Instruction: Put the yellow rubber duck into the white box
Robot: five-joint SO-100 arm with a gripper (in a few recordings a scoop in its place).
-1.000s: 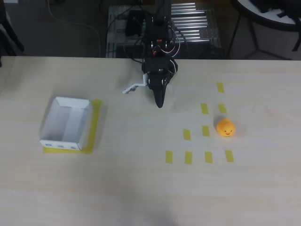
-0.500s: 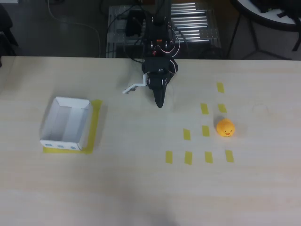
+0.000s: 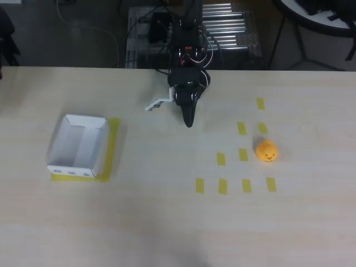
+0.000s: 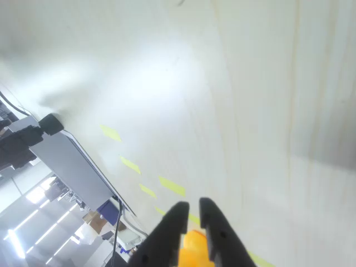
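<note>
Seemingly bare table [image 3: 167, 189] between box [image 3: 78, 146] and duck [image 3: 267, 151]

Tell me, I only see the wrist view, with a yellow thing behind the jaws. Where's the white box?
Observer: The white box sits at the left of the table in the overhead view, on yellow tape.
Operator: Is anything in it?
Observer: No, it's empty.
Operator: Is the duck close to the jaws?
Observer: No, the yellow rubber duck lies apart from them, off to the right among yellow strips.
</note>
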